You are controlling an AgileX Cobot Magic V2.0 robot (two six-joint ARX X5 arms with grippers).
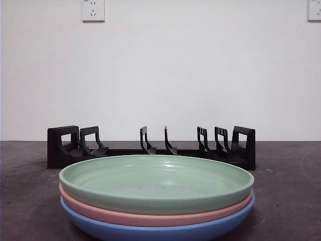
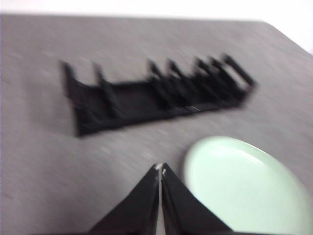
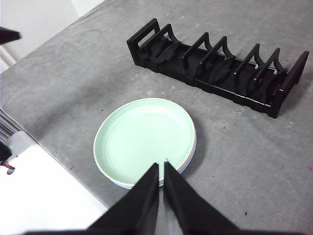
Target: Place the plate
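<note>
Jaws of both grippers are pressed together and grip nothing. Left gripper [image 2: 160, 168]: tips meet above bare grey table [image 2: 44, 161], just beside the rim of the green plate [image 2: 247, 188]; this wrist view is blurred, so finer detail cannot be read. Right gripper [image 3: 161, 165]: tips meet over the near edge of the same plate [image 3: 144, 138], above it and not touching it. Neither arm appears in the front view.

Front view, left to right: dish rack [image 1: 150, 147], a long black rack with upright dividers, lying across the table [image 1: 25, 201] behind the plates and apart from them, all its slots unfilled. Before it, at centre, a stack of three plates: green plate [image 1: 156, 183] on top, pink plate [image 1: 150, 216] in the middle, blue plate [image 1: 155, 231] at the bottom, nested and lying flat. Above, on the white wall [image 1: 200, 75], a socket [image 1: 93, 10] at upper left and part of a second socket [image 1: 314, 10] at the upper right edge.
</note>
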